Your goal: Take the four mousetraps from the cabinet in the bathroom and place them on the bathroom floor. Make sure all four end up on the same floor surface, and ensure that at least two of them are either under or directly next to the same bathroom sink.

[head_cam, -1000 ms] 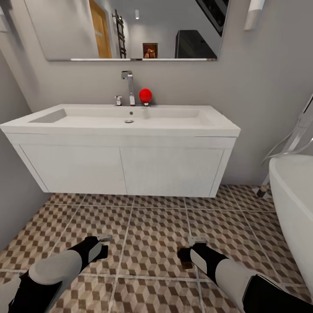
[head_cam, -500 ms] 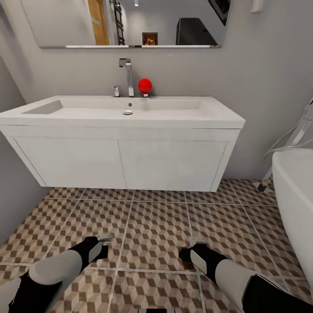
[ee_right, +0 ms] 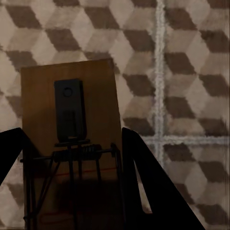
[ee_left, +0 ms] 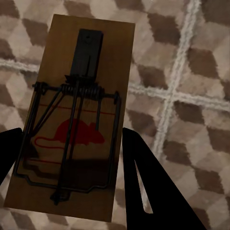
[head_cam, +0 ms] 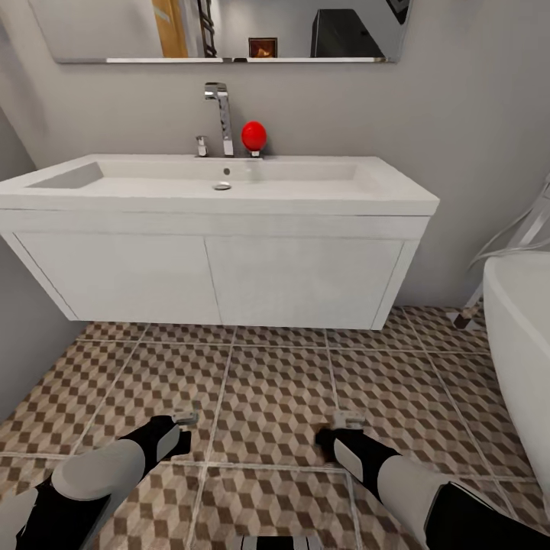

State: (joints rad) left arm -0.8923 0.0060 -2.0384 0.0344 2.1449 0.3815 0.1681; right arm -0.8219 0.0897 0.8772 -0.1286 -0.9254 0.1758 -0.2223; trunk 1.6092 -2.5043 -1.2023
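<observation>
A white vanity (head_cam: 221,267) hangs off the wall ahead with open bathroom floor (head_cam: 275,389) beneath it; a tub rim (head_cam: 519,336) borders the right. The left gripper (head_cam: 183,420) clamps one mousetrap (ee_left: 72,120) between its fingers above the tiles; the right gripper (head_cam: 347,422) clamps another mousetrap (ee_right: 72,134).

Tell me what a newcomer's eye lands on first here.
A red ball beside the faucet stands out on the white sink vanity against the grey wall. Nearer, each hand grips a wooden mousetrap over the cube-patterned floor: the left hand holds the mousetrap with a red mouse print, the right hand the other mousetrap.
</observation>
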